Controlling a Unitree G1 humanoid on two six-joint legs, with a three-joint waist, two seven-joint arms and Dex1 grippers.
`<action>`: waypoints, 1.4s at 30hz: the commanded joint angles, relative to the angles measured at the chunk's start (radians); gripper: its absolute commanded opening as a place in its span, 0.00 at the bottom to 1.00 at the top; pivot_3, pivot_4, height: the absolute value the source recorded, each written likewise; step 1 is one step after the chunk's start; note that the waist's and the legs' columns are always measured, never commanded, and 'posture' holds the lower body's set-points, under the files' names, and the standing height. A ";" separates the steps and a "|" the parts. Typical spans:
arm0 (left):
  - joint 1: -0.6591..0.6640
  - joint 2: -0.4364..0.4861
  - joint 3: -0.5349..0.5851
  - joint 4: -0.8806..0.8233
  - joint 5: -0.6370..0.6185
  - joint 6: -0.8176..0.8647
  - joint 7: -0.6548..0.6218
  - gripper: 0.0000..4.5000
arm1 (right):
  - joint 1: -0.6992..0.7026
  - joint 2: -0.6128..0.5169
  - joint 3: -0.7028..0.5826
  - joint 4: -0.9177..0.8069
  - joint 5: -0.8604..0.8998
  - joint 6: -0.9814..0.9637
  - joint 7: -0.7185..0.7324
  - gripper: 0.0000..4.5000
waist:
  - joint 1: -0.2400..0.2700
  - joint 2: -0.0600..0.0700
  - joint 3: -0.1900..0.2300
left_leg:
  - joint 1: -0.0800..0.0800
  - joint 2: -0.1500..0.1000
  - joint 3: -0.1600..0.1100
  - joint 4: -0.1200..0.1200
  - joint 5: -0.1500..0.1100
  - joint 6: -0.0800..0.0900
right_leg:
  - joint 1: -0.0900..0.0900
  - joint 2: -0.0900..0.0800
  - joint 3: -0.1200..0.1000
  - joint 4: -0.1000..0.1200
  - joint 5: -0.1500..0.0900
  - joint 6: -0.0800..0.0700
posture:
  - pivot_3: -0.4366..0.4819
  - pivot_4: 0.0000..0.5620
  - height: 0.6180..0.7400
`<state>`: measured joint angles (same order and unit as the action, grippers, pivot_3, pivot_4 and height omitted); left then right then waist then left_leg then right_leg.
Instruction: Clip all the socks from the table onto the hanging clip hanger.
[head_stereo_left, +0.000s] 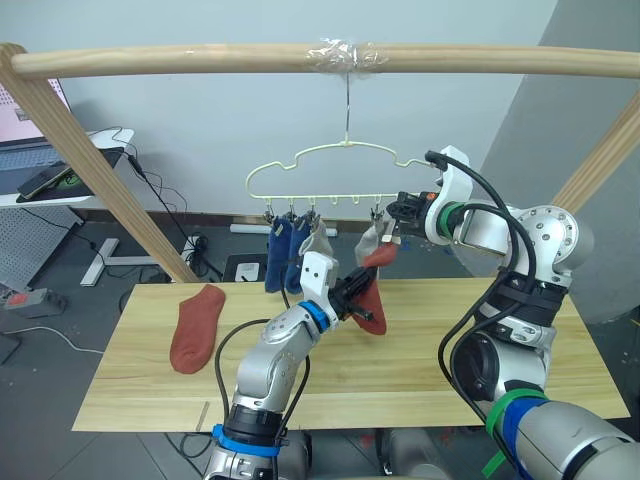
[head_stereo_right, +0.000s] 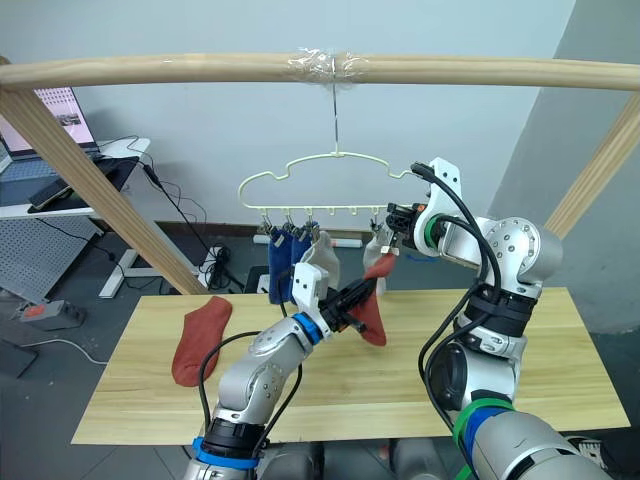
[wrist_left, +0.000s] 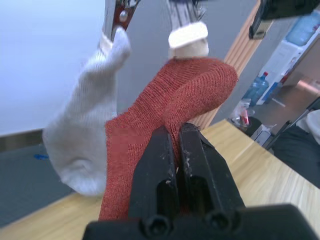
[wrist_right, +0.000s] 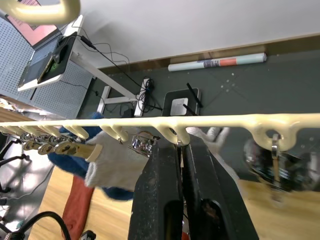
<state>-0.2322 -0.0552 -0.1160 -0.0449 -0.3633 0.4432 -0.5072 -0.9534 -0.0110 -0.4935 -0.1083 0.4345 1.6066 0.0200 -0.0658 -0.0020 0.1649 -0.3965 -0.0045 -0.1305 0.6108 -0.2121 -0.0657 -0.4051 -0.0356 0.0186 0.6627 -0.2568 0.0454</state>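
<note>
Left gripper (head_stereo_left: 362, 291) clamped on rust-red sock (head_stereo_left: 374, 300), held up under clip hanger (head_stereo_left: 330, 185); right gripper (head_stereo_left: 396, 210) pinched fifth clip. We judged clipping underway; second rust-red sock (head_stereo_left: 196, 326) awaited, on table (head_stereo_left: 420, 370) left of hanger.

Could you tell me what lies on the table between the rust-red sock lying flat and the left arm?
Nothing: in the left eye view, the table shows bare wood between the flat rust-red sock and the left arm, whose tool grips a second rust-red sock.

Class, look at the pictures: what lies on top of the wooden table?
One rust-red sock lies flat on the table. The arms cover parts of the tabletop, so anything under them is hidden.
</note>
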 joint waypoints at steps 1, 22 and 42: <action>-0.023 -0.024 0.006 -0.022 -0.034 -0.018 0.007 0.00 | -0.013 0.012 -0.009 -0.034 -0.002 0.008 -0.003 0.00 | -0.003 0.000 0.000 | 0.000 0.000 0.000 0.000 0.000 0.000 | 0.000 0.000 0.000 0.000 0.000 0.000 | 0.37 0.27 1.00; -0.060 -0.029 0.009 -0.029 -0.065 -0.025 0.027 0.00 | -0.010 0.048 -0.025 -0.038 -0.005 0.008 -0.010 0.06 | -0.016 0.000 0.000 | 0.000 0.000 0.000 0.000 0.000 0.000 | 0.000 0.000 0.000 0.000 0.000 0.001 | 0.37 0.26 1.00; -0.095 -0.018 0.001 -0.012 -0.166 0.094 -0.048 0.16 | 0.147 -0.106 -0.015 -0.338 0.206 -0.001 0.185 1.00 | -0.024 0.000 0.001 | -0.002 0.000 -0.001 -0.001 0.000 0.000 | 0.000 0.000 -0.001 -0.003 -0.001 0.001 | 0.33 0.25 1.00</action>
<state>-0.3024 -0.0658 -0.1192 -0.0413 -0.4895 0.5171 -0.5358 -0.8268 -0.0900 -0.5241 -0.3619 0.6101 1.6062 0.1787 -0.0893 -0.0018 0.1657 -0.3986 -0.0045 -0.1314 0.6101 -0.2123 -0.0655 -0.4053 -0.0355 0.0175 0.6596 -0.2576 0.0465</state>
